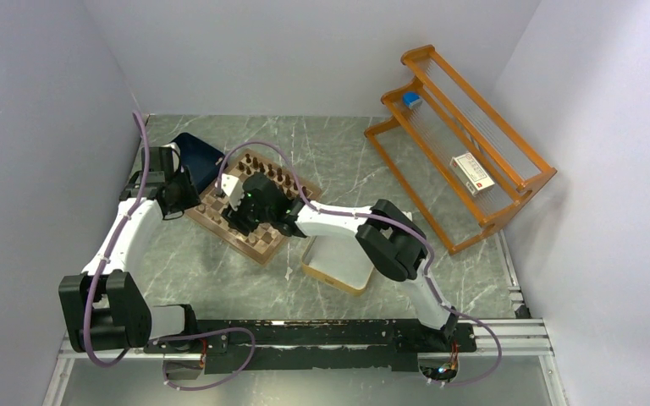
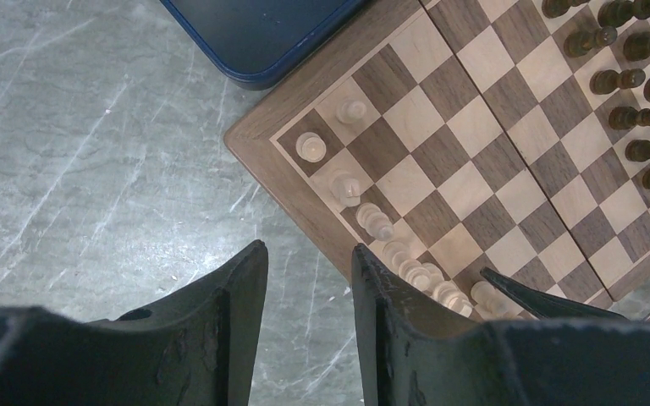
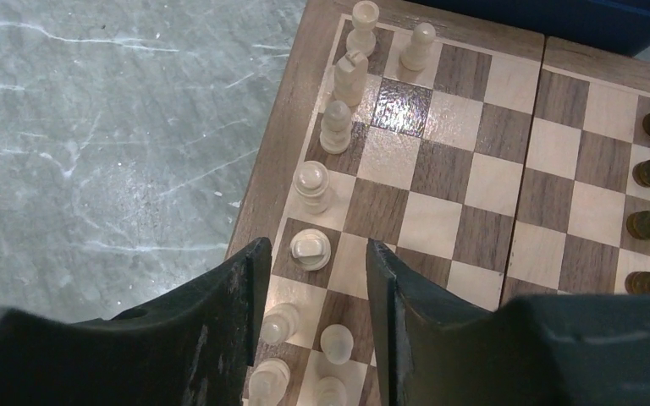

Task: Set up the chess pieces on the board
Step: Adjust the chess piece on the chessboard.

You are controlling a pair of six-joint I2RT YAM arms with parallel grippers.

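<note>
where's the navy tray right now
In the top view the navy tray lies at the far left of the table, right by the board's far-left edge.

Pale chess pieces [image 3: 311, 249] upright on board [image 3: 445, 172].

One square wooden chessboard [image 2: 474, 127]. Pale tan turned chessmen [image 3: 311, 186] — ten counted in the right wrist view; dark brown chessmen [image 2: 614, 80] — too crowded to count. One navy tray [image 1: 196, 152], one gold-rimmed tin [image 1: 338, 260], one orange wooden rack [image 1: 461, 148].
</note>
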